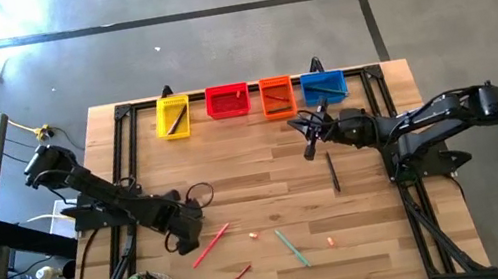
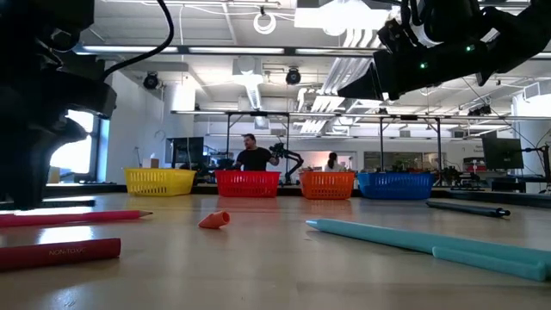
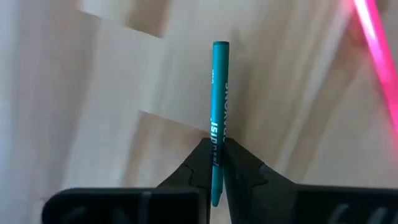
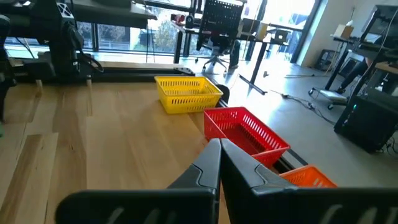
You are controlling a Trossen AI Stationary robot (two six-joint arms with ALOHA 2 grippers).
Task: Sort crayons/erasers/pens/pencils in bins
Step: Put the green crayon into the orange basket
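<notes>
From above, you see four bins in a row along the table's far edge: yellow bin [image 1: 172, 117], red bin [image 1: 228, 101], orange bin [image 1: 276, 96] and blue bin [image 1: 323, 86], with bare wood in front of them. Your left gripper [image 1: 187, 237] sits low near the front left, just beside a long pink pencil [image 1: 211, 245]; a red crayon [image 1: 239, 275], a light blue pen [image 1: 292, 248] and two erasers [image 1: 253, 234] [image 1: 330, 241] lie scattered toward the front edge. Your right gripper [image 1: 309, 131] hangs near the orange and blue bins, and a dark pen [image 1: 333, 172] lies on the wood below it. At table level, the pink pencil [image 2: 73, 218], red crayon [image 2: 58, 252], one eraser [image 2: 214, 220] and the light blue pen [image 2: 430, 244] fill the foreground; both arms are cut off at the top and left. Through the left wrist camera, your fingers [image 3: 193, 171] are clamped on a teal crayon [image 3: 218, 106] pointing away over the wood. Through the right wrist camera, your fingers [image 4: 202, 171] are pressed together, empty, facing the yellow bin [image 4: 186, 93] and red bin [image 4: 245, 134]; the orange bin [image 4: 311, 177] is partly cut off.
</notes>
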